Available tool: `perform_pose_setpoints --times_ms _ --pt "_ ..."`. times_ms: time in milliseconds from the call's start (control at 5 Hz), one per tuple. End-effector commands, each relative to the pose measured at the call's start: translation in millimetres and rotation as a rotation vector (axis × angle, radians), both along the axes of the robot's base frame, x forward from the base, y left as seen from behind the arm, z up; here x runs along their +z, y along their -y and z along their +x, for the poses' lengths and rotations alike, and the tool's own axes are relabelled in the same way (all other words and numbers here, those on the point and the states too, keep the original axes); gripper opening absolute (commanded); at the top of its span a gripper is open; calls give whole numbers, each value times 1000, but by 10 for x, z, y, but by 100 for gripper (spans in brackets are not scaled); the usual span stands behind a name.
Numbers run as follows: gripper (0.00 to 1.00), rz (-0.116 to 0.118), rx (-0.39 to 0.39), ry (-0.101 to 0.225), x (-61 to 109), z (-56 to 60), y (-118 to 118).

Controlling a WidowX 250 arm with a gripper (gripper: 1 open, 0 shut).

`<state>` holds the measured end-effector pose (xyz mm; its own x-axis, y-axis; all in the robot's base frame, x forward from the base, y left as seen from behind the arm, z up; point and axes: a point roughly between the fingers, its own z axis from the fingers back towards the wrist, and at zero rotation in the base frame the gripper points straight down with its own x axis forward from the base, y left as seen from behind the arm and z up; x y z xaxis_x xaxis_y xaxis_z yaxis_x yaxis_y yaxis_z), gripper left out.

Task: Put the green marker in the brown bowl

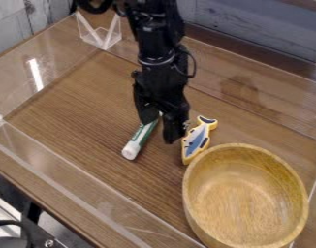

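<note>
Claw: gripper (160, 126) spread wide, gripping nothing, straddling green marker (142, 138).
Risk: marker rolls aside; fish toy (196, 135) gets nudged.

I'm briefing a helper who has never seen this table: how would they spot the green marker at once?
Start at the brown bowl, the big round wooden dish at the near right. Just left of and beyond it, the black pincer points down at the tabletop. The green marker lies under it: a slim green stick with a white end, unlike the stubby blue-and-yellow fish toy beside it.
</note>
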<state>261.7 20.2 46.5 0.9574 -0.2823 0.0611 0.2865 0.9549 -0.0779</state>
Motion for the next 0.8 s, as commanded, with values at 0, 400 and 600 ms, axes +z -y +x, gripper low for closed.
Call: perform_pose_setpoints --times_ms 0,400,600 --pt "100 0 12 79 157 33 -44" --pt "100 -9 19 96 152 -34 -82" --pt "100 -13 31 101 154 -58 -92"
